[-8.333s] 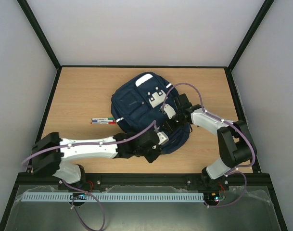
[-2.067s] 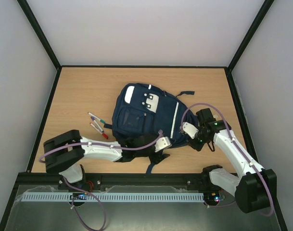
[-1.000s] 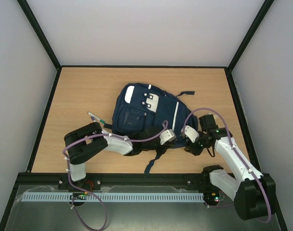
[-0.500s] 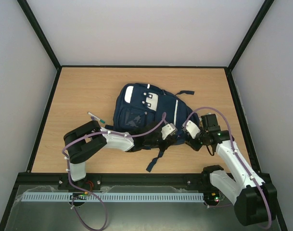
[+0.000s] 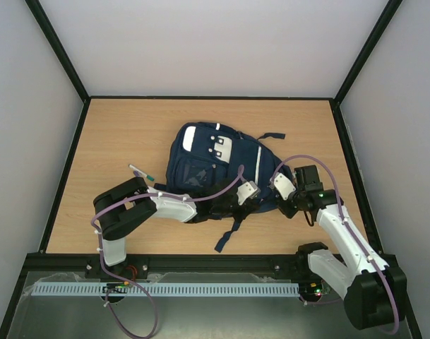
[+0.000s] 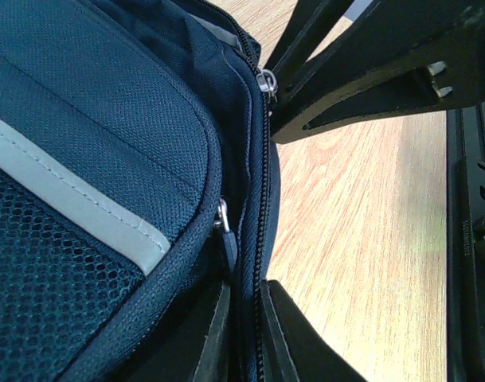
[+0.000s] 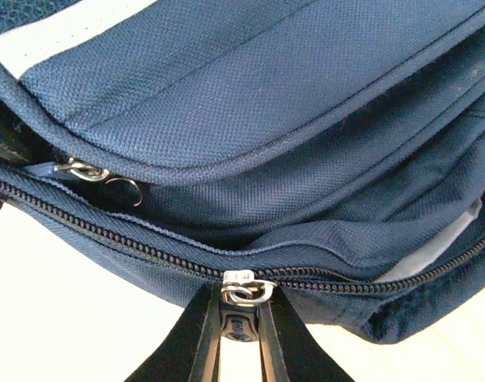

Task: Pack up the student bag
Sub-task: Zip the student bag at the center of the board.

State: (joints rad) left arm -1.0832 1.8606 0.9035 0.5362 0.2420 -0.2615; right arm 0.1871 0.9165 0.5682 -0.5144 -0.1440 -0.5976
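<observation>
Now: my right fingers are clenched on the zipper pull at the near right edge of the student bag. My left fingers are clamped on the zipper seam just beside them. The bag lies flat, front face up, mid-surface. A pen lies at its left side.

The top external camera looked steeply down from above and behind the arm bases, which sat at 6 o'clock, and covered the whole table. Both wrist cameras sat almost against the student bag, at its 5 o'clock edge, facing the zip. All three views shared that stretch of bag edge.
</observation>
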